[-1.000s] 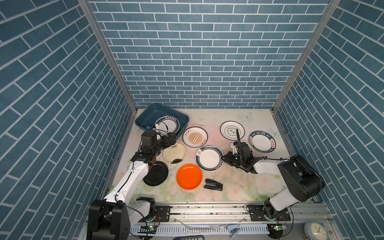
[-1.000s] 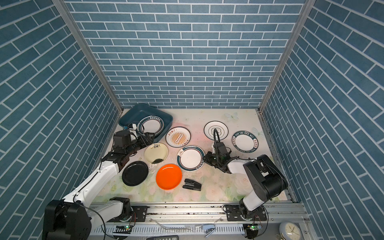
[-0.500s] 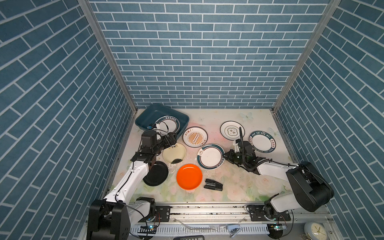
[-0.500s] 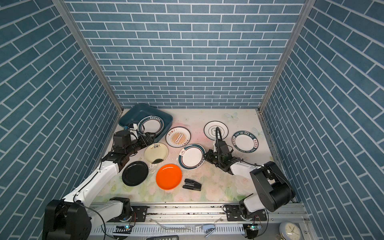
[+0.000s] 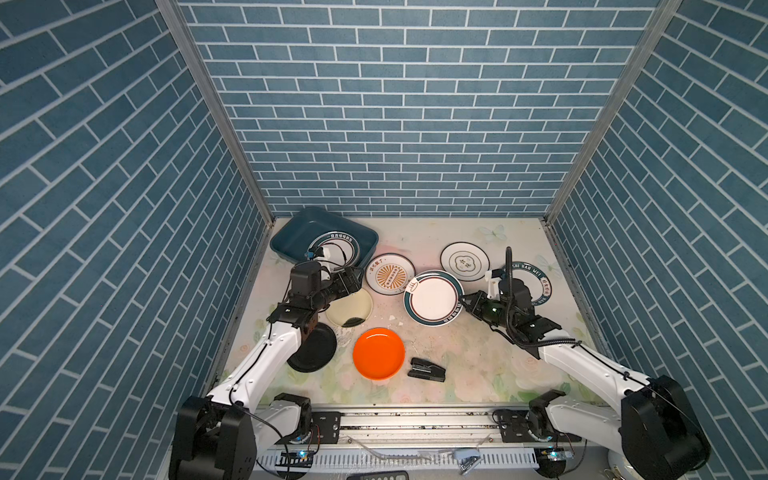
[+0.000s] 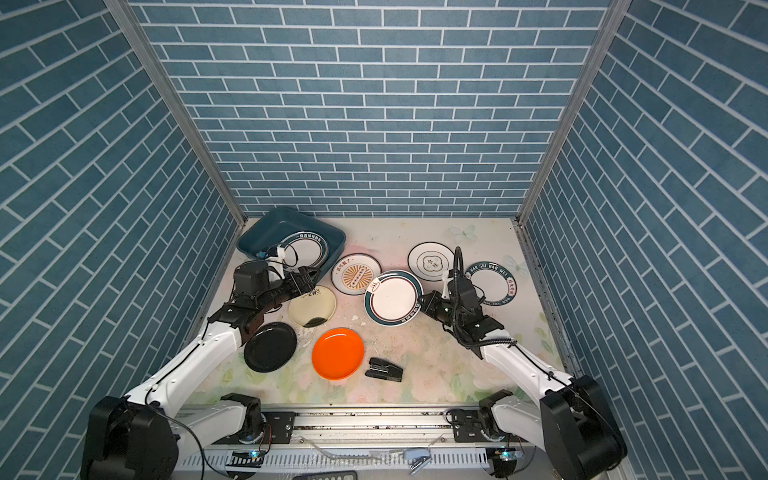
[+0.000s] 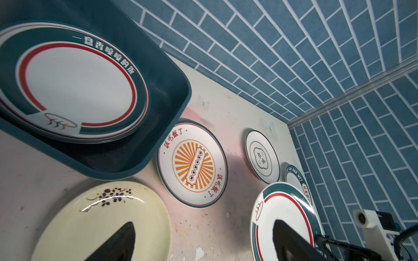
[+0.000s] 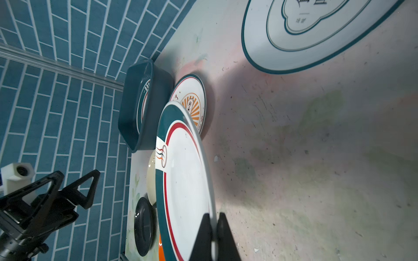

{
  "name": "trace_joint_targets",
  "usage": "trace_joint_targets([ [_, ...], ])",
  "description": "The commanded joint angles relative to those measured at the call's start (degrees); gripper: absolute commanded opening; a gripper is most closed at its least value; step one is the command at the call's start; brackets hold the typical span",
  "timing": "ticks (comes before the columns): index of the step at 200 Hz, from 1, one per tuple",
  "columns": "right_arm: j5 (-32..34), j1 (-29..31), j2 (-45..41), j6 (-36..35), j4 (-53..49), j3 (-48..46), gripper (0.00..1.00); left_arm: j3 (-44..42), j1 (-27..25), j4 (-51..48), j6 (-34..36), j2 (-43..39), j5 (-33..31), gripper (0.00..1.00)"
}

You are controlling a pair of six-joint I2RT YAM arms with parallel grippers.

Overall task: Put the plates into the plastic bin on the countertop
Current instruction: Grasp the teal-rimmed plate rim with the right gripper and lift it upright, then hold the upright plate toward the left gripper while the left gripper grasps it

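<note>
While the teal-rimmed plate [image 5: 434, 298] is hanging, seemingly clear of the table [image 5: 478, 357]: the right end effector [image 8: 213, 222] is pinching it by a thin bit of near rim, jaws almost together. The plate is tilting, its far edge overlapping the sunburst plate [image 5: 389, 274] in both top views.
Grip risk: a one-point rim pinch is probably leaving the plate free to swing or slip out under a quick move; a drop is risking chips.
Left end effector [image 5: 352, 281]: jaws are standing wide, gripping nothing, hovering over the cream plate [image 5: 351, 309] just beside the plastic bin [image 5: 291, 237].
Collision risk: that arm is sitting across the likely path to the bin; the carried plate may be running into it.
Plastic bin: sitting in the far left corner of the table, holding the binned plate [image 7: 74, 85] flat inside.
Placement risk: a tilted arrival is likely catching the bin wall or landing hard on the binned plate.
</note>
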Motion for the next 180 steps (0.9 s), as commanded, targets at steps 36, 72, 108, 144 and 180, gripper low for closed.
trace_joint_targets([
  [36,-5.1,-3.0,0.2,6.0,7.2,3.1,0.00,3.4,-6.1,5.0,-2.4,5.0,1.2,0.92],
  [72,-11.1,-3.3,6.7,10.5,16.0,4.8,0.00,4.0,-7.8,8.5,-4.8,8.2,3.4,0.86],
  [108,-12.5,-3.3,9.2,13.1,21.2,4.6,0.00,4.9,-10.3,10.1,-5.6,9.8,3.1,0.80],
  [144,-12.6,-3.3,9.1,13.2,21.5,4.5,0.00,6.2,-12.3,12.7,-7.3,13.3,4.2,0.70],
  [180,-12.6,-3.3,8.3,12.9,21.5,4.4,0.00,8.0,-14.5,15.0,-8.5,17.1,5.2,0.59],
])
